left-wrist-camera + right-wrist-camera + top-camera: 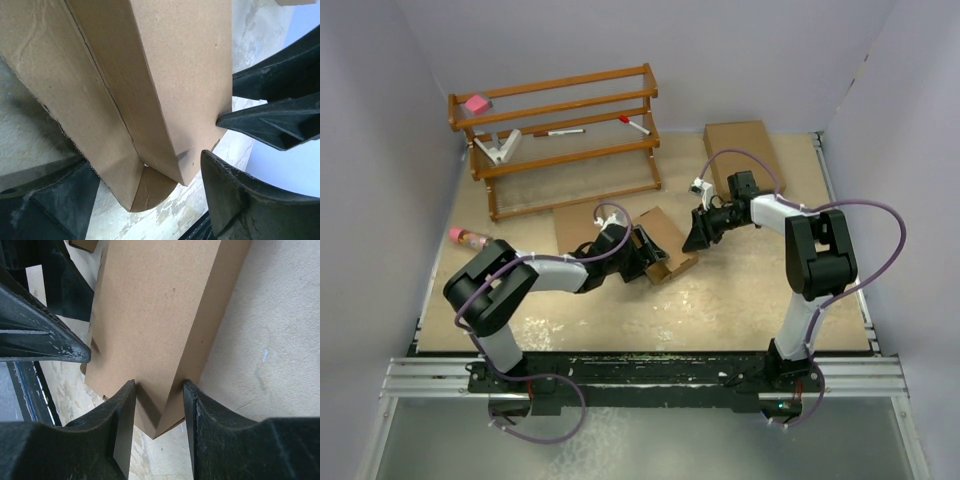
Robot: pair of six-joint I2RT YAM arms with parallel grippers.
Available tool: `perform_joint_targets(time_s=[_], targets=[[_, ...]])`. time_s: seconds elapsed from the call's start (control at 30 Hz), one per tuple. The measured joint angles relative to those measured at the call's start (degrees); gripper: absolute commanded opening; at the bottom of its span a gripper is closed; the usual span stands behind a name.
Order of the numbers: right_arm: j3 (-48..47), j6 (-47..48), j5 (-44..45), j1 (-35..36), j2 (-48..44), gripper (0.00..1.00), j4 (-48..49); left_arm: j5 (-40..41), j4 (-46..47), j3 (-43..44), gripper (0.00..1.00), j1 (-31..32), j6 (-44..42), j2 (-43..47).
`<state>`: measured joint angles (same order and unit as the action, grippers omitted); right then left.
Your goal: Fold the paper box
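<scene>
Soft, even overhead light in the top view, faint shadows on the surface (720, 300), wrist views close and slightly soft, fingers (240, 200) near-black, pale washed-out patch at 3 o'clock in the left wrist view

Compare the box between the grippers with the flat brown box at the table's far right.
The paper box is partly folded, with raised walls and an open end; the flat brown box lies flat. The paper box looks smaller and slimmer than the flat brown box. The paper box sits mid-table between the left gripper and right gripper; the flat brown box lies untouched at the back. Both are plain brown cardboard.
</scene>
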<state>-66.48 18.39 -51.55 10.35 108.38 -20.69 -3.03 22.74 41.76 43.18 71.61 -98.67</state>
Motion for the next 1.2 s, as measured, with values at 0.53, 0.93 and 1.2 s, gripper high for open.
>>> perform_joint_targets(time_s=[0.53, 0.93, 1.2], targets=[[-0.2, 0.0, 0.2, 0.5, 0.0, 0.41, 0.1, 0.9, -15.7, 9.1, 0.42, 1.2, 3.2, -0.5], [-0.2, 0.0, 0.2, 0.5, 0.0, 0.41, 0.0, 1.1, -18.4, 6.3, 0.83, -0.8, 1.7, 3.4], [-0.3, 0.0, 0.2, 0.5, 0.1, 0.41, 0.0, 1.8, -18.6, 5.2, 0.87, -9.2, -2.5, 7.0]])
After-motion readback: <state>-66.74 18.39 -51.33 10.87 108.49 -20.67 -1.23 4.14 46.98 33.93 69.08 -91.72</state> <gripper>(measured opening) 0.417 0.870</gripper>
